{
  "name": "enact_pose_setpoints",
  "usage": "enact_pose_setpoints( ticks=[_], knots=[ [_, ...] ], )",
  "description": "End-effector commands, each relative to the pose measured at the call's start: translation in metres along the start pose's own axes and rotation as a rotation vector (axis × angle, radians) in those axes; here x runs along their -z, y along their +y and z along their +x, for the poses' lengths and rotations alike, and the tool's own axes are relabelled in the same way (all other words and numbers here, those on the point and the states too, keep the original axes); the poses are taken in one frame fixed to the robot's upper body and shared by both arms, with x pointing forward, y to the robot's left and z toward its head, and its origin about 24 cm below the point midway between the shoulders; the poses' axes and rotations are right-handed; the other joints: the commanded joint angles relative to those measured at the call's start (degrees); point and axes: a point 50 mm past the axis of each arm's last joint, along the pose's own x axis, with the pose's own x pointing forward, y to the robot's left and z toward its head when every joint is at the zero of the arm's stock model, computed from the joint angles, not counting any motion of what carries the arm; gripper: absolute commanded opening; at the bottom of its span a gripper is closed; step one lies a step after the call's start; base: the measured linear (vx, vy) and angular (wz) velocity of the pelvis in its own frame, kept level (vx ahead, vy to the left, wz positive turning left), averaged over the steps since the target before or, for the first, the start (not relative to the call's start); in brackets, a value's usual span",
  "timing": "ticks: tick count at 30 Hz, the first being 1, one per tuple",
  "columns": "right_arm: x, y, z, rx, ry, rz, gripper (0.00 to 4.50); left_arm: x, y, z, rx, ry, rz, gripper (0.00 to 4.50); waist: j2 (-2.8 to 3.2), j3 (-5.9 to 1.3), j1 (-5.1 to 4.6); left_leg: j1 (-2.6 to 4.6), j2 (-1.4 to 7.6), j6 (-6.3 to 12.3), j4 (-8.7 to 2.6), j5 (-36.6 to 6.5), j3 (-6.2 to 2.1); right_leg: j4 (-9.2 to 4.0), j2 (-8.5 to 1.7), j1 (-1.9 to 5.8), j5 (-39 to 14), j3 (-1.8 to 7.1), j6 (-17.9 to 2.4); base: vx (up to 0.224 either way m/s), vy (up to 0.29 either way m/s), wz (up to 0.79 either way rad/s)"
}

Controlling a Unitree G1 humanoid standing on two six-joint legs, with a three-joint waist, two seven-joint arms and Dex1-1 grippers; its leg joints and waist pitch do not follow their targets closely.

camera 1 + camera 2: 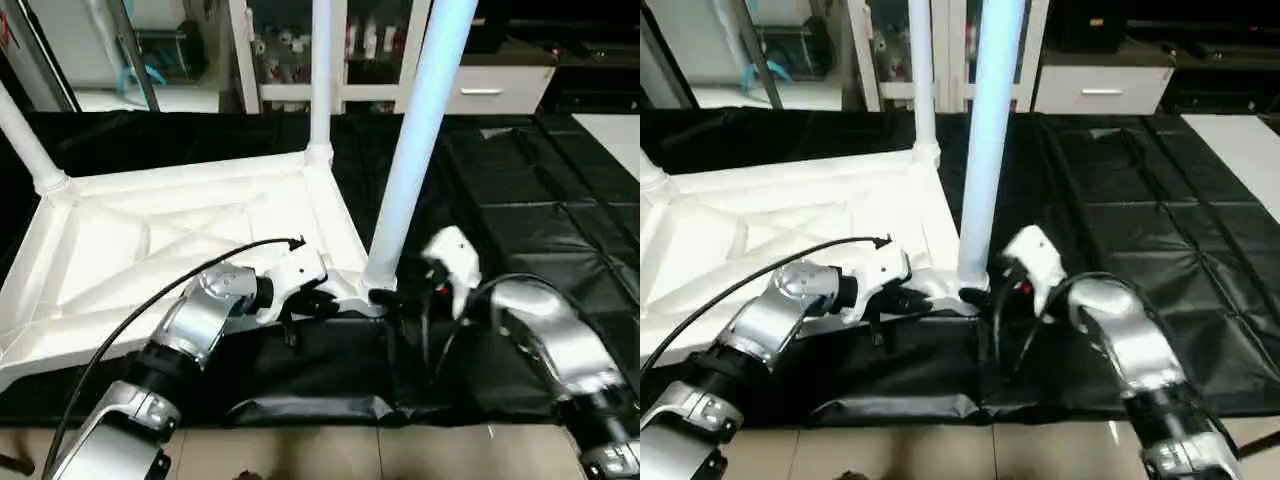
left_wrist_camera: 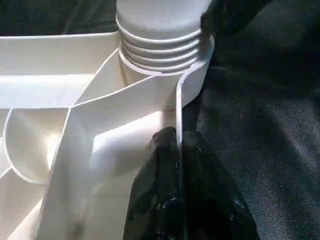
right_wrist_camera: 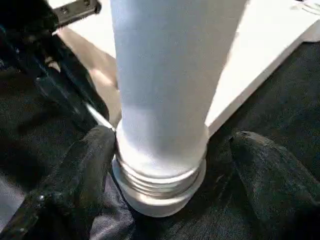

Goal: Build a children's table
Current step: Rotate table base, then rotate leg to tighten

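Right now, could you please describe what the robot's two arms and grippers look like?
Both forearms are rounded silver metal with black joint bands. Each wrist carries a white housing ending in two black fingers: the left gripper, the right gripper. A black cable arcs along the left arm; black cables also loop beside the right wrist, where a small red spot shows.

A large work table under a creased black cover [image 1: 520, 190] fills the foreground. Behind it stands a white cabinet [image 1: 370, 45] with what look like small bottles on its shelves, and beside that a white drawer unit [image 1: 495, 90] with a metal handle
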Motion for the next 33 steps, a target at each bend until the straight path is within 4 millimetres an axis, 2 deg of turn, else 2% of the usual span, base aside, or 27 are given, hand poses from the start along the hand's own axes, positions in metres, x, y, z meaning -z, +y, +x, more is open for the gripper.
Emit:
enact_pose_setpoints(
  ticks=[1, 9, 10, 12, 15, 18, 20, 25, 33],
  knots=[
    [0.001, -0.003, 0.002, -0.006, 0.023, -0.024, 3.98, 0.014, -0.01, 0.007, 0.066, 0.055, -0.027, 0.02, -1.28, -3.07, -0.13, 1.21, 2.88, 3.78, -4.24, -12.4, -1.22, -3.27, -2.4, 1.91, -12.5, 0.92, -14.3, 0.0, 0.0, 0.0],
    [-0.002, -0.007, 0.009, -0.051, 0.01, -0.016, 3.98, 0.015, -0.011, 0.006, 0.076, 0.056, -0.032, 0.02, -1.46, -3.19, -0.11, 1.21, 2.9, 4.27, -4.1, -11.2, -1.16, -2.98, -2.42, 2.0, -10.3, 0.92, -15.0, 0.0, 0.0, 0.0],
    [-0.001, -0.007, 0.01, -0.057, 0.01, -0.015, 3.8, 0.015, -0.01, 0.006, 0.076, 0.056, -0.033, 0.01, -1.49, -3.18, -0.09, 1.18, 2.88, 4.39, -4.08, -11.2, -1.15, -2.98, -2.41, 2.03, -10.4, 0.9, -15.1, 0.0, 0.0, 0.0],
    [0.0, -0.008, 0.011, -0.064, 0.008, -0.009, 3.8, 0.015, -0.01, 0.006, 0.078, 0.059, -0.032, 0.01, -1.46, -3.14, -0.12, 1.2, 2.91, 4.44, -4.1, -11.3, -1.14, -3.02, -2.39, 1.95, -10.8, 0.9, -15.1, 0.0, 0.0, 0.0],
    [0.001, -0.009, 0.012, -0.075, 0.009, -0.002, 3.46, 0.015, -0.01, 0.006, 0.083, 0.061, -0.032, 0.0, -1.48, -3.21, -0.12, 1.25, 2.95, 4.39, -4.08, -11.2, -1.17, -2.93, -2.4, 1.96, -10.7, 0.89, -15.2, 0.0, 0.0, 0.0],
    [0.002, -0.009, 0.013, -0.075, 0.006, 0.003, 3.33, 0.015, -0.01, 0.006, 0.085, 0.061, -0.033, 0.0, -1.54, -3.2, -0.08, 1.22, 2.94, 4.64, -4.04, -10.9, -1.11, -2.87, -2.37, 2.0, -9.9, 0.9, -15.5, 0.0, 0.0, 0.0],
    [0.002, -0.01, 0.013, -0.076, 0.0, 0.011, 3.03, 0.015, -0.011, 0.006, 0.086, 0.061, -0.033, 0.0, -1.44, -3.19, -0.08, 1.21, 2.93, 4.74, -4.06, -10.7, -1.13, -2.86, -2.37, 2.02, -9.9, 0.88, -15.5, 0.0, 0.0, 0.0],
    [0.003, -0.01, 0.015, -0.088, -0.009, 0.02, 2.76, 0.017, -0.012, 0.006, 0.094, 0.064, -0.037, 0.0, -1.49, -3.14, -0.11, 1.27, 2.97, 4.34, -4.14, -11.8, -1.14, -2.98, -2.35, 1.93, -11.1, 0.87, -15.4, 0.0, 0.0, 0.0],
    [0.005, -0.01, 0.016, -0.079, -0.034, 0.049, 2.72, 0.02, -0.012, 0.005, 0.094, 0.079, -0.057, 0.0, -1.48, -3.13, -0.11, 1.23, 2.96, 4.37, -4.18, -11.8, -1.14, -2.96, -2.38, 1.93, -11.1, 0.86, -15.5, 0.0, 0.0, 0.0]
  ],
)
